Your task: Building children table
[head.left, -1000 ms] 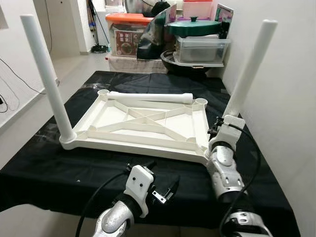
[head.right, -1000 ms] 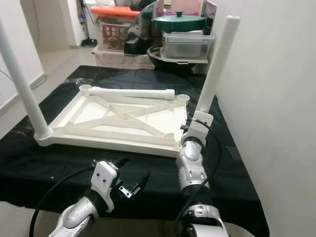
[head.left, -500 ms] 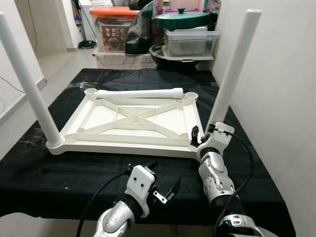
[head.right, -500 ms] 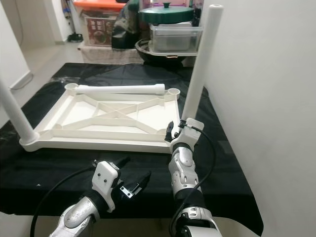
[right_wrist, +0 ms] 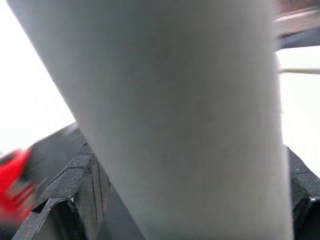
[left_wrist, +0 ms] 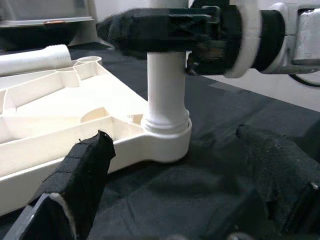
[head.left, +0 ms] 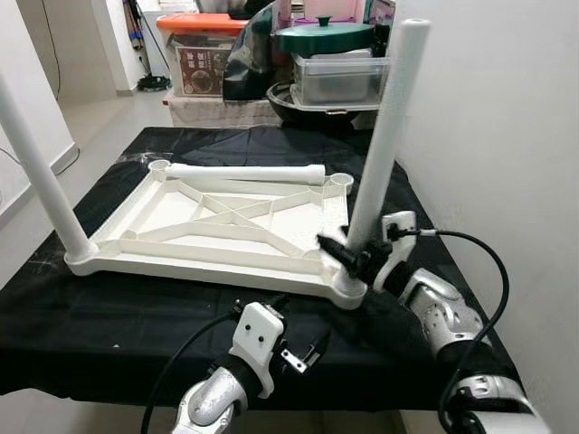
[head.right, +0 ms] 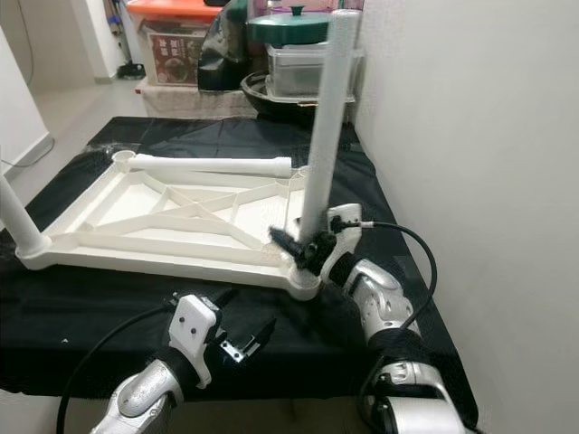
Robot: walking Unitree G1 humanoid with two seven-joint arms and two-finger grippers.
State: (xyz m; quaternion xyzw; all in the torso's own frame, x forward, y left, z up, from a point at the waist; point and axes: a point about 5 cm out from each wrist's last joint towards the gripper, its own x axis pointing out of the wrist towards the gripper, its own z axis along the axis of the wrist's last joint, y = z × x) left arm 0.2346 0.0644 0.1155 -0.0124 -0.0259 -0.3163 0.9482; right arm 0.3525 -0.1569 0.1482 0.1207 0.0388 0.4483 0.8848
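Black cloth covers the surface. Right hand is open around the smooth white tubular leg, upright in the ribbed plastic tabletop's near corner socket. Left hand hovers spread before that corner.

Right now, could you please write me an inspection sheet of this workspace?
Surface: black cloth over the table.
Job's things: upturned white tabletop; two legs upright in near corners, near-right leg, near-left leg; loose leg lying across the far edge.
Clutter: nothing seen.
Pincers: right pincer open around the near-right leg; left pincer open, low.
Cables: black, on both arms.
Surroundings: wall right; storage boxes behind.
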